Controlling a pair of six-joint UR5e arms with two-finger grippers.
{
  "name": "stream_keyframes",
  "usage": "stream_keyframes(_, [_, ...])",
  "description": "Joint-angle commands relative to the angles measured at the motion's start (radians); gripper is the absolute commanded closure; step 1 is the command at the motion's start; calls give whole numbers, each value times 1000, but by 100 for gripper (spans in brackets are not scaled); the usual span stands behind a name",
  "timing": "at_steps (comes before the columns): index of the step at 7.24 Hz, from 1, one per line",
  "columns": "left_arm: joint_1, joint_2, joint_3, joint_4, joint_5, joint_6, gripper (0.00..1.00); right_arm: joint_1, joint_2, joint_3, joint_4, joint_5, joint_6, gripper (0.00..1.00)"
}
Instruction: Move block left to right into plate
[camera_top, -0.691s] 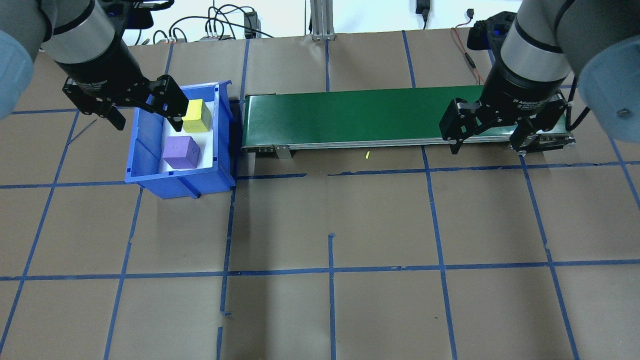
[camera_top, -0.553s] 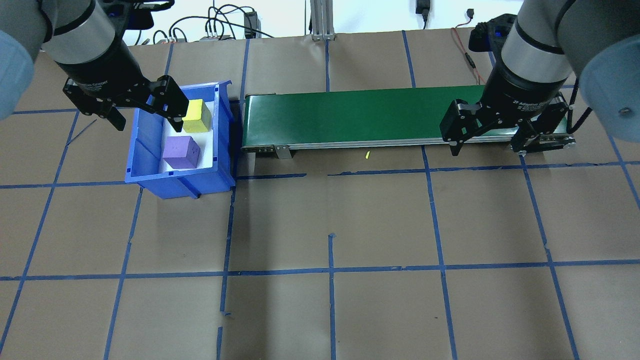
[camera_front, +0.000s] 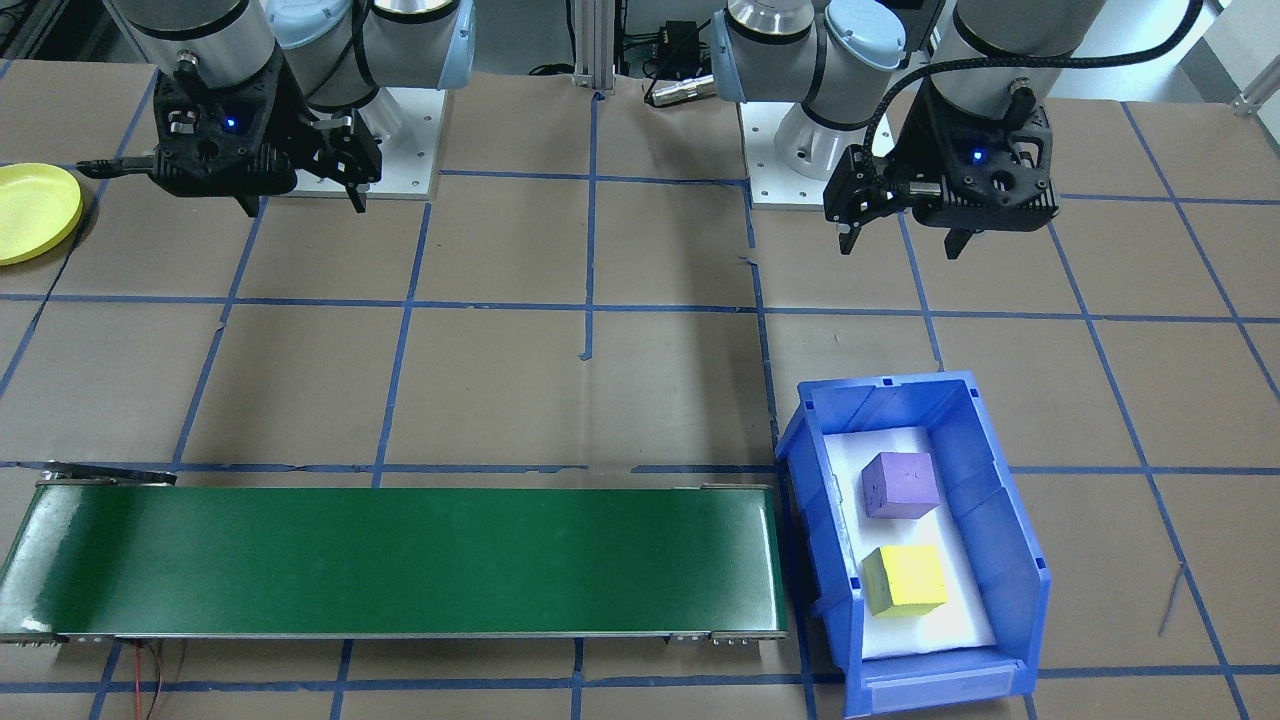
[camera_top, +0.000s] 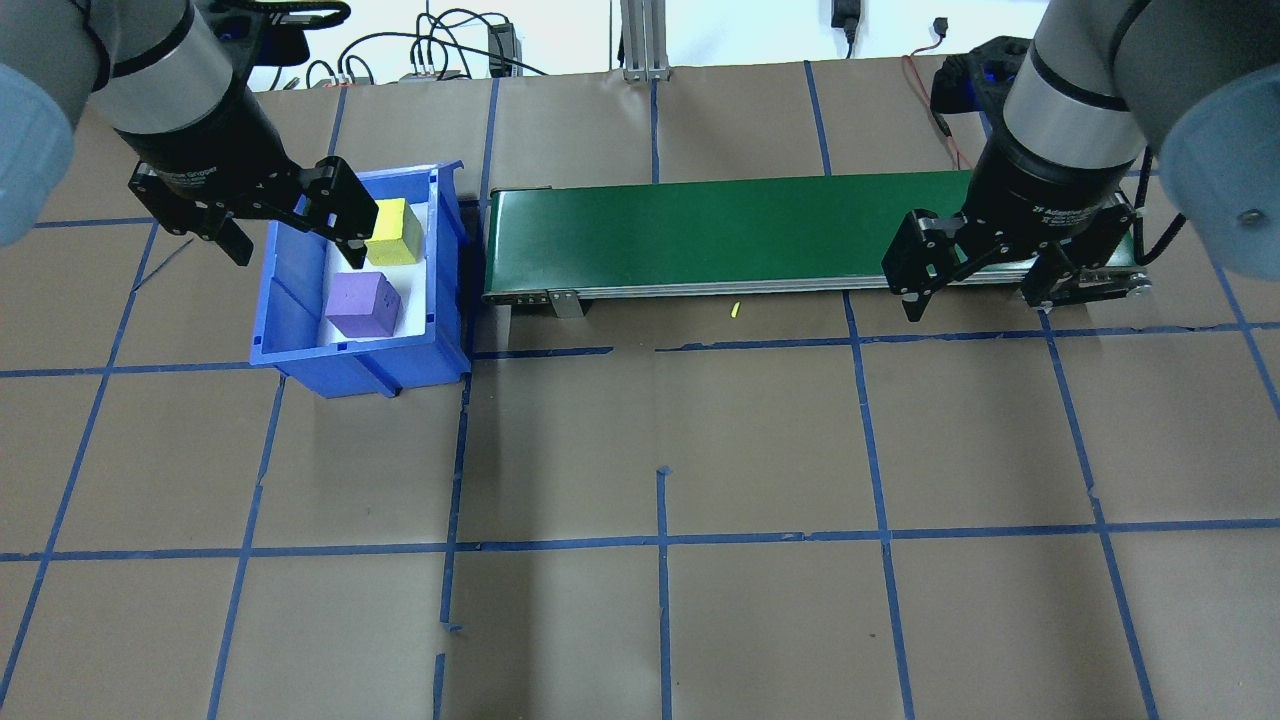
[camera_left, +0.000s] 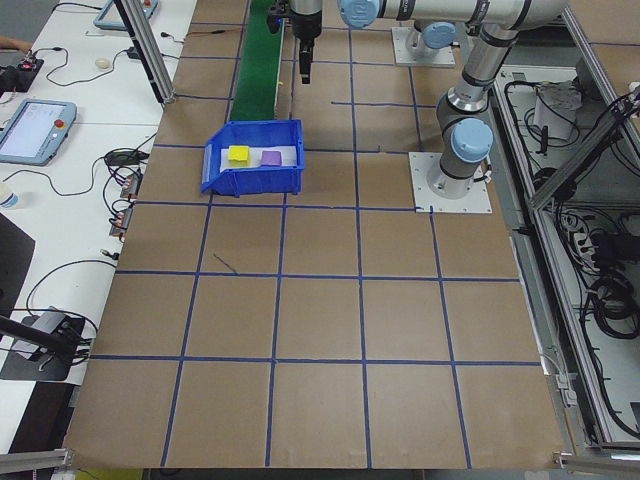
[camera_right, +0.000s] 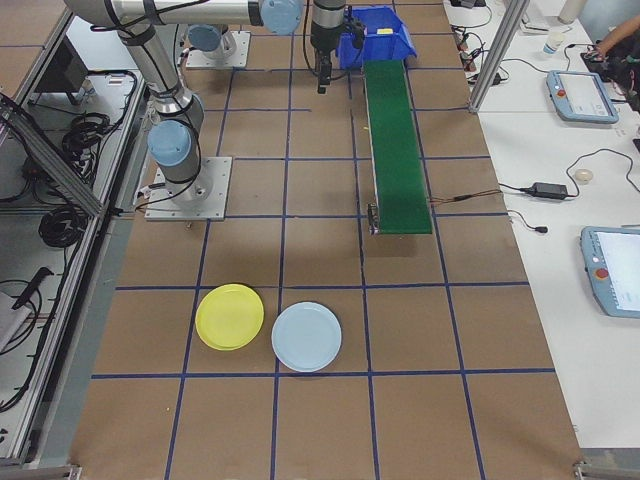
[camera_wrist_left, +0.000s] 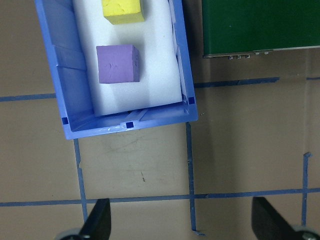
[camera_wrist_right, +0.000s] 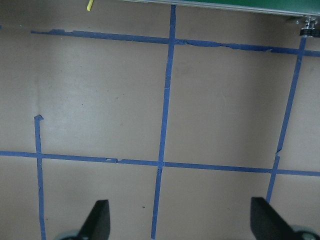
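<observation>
Two blocks lie on white foam in a blue bin (camera_top: 285, 310): a purple block (camera_top: 362, 304) and, behind it, a yellow block (camera_top: 393, 232). The left wrist view looks down on the purple block (camera_wrist_left: 117, 63). My left gripper (camera_top: 295, 235) hangs open and empty high above the bin's near side. The yellow plate (camera_front: 35, 212) rests on the table on my right side, and the exterior right view shows this plate (camera_right: 230, 317) beside a pale blue one. My right gripper (camera_top: 975, 300) is open and empty, in the air near the right end of the belt.
A long green conveyor belt (camera_top: 700, 235) runs from beside the bin across to my right side. A pale blue plate (camera_right: 306, 337) lies next to the yellow one. Brown paper with blue tape lines covers the table. Cables sit along the far edge.
My right gripper has hardly moved. The left gripper has barely moved. Both stay open and the blocks lie where they were.
</observation>
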Motion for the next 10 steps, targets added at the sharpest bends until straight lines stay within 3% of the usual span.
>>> stream_keyframes(1, [42,-107,-6,90,-10,71,0,1,0,0,0,-5,-4,0])
stream_keyframes(2, [63,-183,-4,185,-14,83,0,2,0,0,0,-7,-4,0])
stream_keyframes(5, [119,-341,-10,309,-13,211,0,2,-1,2,-2,-11,-4,0])
stream_keyframes(10, [123,-442,-81,490,-8,263,0,2,0,2,-2,-13,-4,0])
